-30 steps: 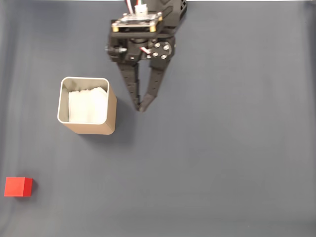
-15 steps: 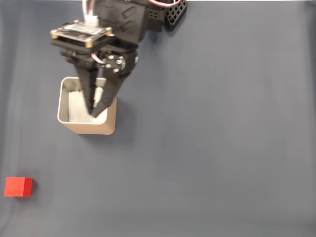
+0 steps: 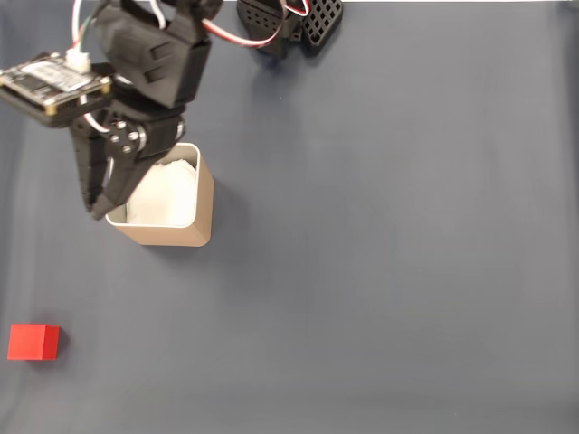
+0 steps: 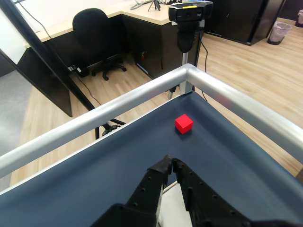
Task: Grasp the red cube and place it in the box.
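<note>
The red cube [image 3: 33, 343] lies on the dark mat near the lower left corner of the fixed view, far below the box. The tan box [image 3: 172, 234] with its white lining stands left of centre. My black gripper [image 3: 98, 213] hangs over the box's left rim, fingers shut tip to tip with nothing between them, well above the cube in the picture. In the wrist view the shut gripper [image 4: 169, 163] points toward the red cube [image 4: 183, 123], which sits apart from it near the table's corner.
The arm's black base [image 3: 308, 23] sits at the top edge of the fixed view. A silver rail [image 4: 118, 106] borders the table in the wrist view, with a webcam on a stand [image 4: 189, 19] just beyond its corner. Bare mat lies right of the box.
The arm has swung left, from right of the box, across its opening, to its left rim. The fingers stayed shut. Cube and box have not moved.
</note>
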